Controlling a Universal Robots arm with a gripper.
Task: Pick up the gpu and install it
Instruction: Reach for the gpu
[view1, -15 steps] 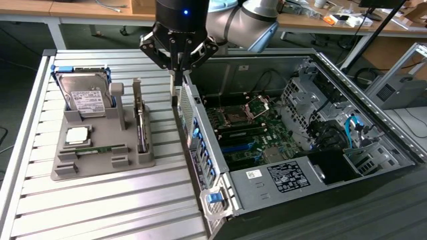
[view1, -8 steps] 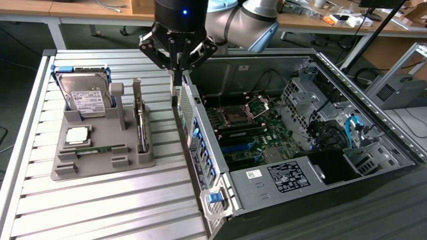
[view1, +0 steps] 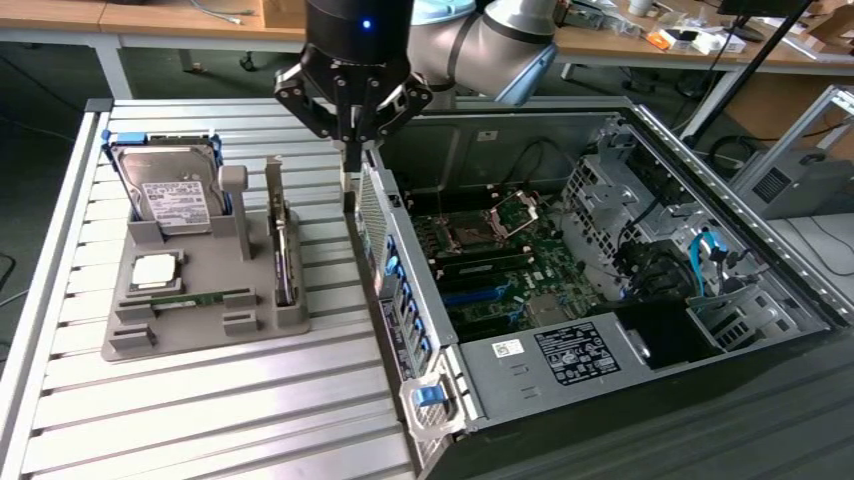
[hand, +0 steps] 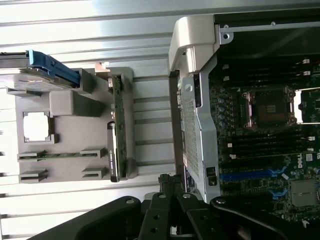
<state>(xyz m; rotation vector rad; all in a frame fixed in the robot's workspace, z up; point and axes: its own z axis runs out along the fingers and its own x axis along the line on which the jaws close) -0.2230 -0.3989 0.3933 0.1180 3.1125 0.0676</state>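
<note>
Gray holder (view1: 187, 328) sits on the slatted counter (view1: 200, 420), toward the counter's edge at the exterior view's left. It carries a hard drive (view1: 167, 190). The gpu (view1: 280, 245) stands on edge in the holder's slot nearest the case. End effector (view1: 352, 150) closed, holding nothing, above the rear wall of the open computer case (view1: 447, 390), apart from the gpu. Motherboard (view1: 494, 260) exposed.

High oblique exterior view, downward wrist view; shared tray (view1: 200, 325), case (view1: 454, 150)
</note>
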